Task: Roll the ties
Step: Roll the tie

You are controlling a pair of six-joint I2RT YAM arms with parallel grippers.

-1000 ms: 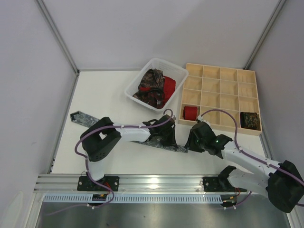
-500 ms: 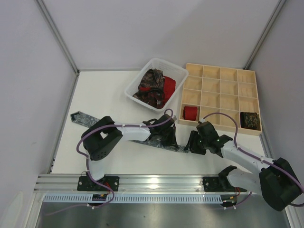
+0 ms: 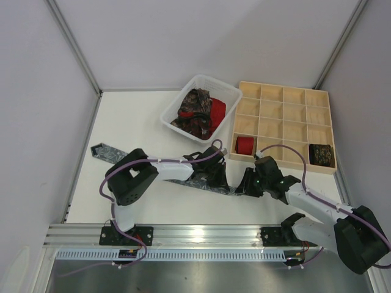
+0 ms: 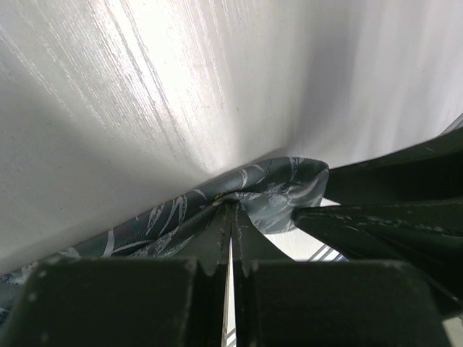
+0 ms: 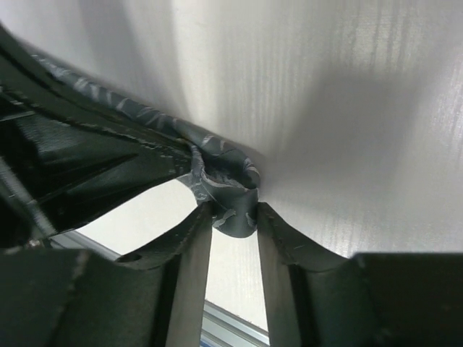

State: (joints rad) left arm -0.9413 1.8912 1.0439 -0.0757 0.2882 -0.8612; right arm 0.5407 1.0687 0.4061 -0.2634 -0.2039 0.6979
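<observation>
Grey tie (image 3: 104,151) stretched flat across the table (image 3: 140,122), wide end at far left, narrow end at right just short of the wooden tray (image 3: 284,93). Narrow end curled into a first small turn, hardly a roll as yet. Left claw (image 4: 230,211) pressed together on the fabric just behind that curl; right claw (image 5: 231,215) closed onto the curl itself, one finger either side.

Done so far: red roll (image 3: 245,144) and dark paisley roll (image 3: 321,154), each in its own compartment of the tray's near row, well apart.

Left to do, by the look of it: nearly the whole length of the grey tie, then the loose ties (image 3: 197,113) heaped in the white basket (image 3: 220,83).

Count: one tie on the table, two finished rolls, at least two loose ties in the basket (one paisley, one red; exact number not tellable from the heap), one basket, one tray, two claws.
</observation>
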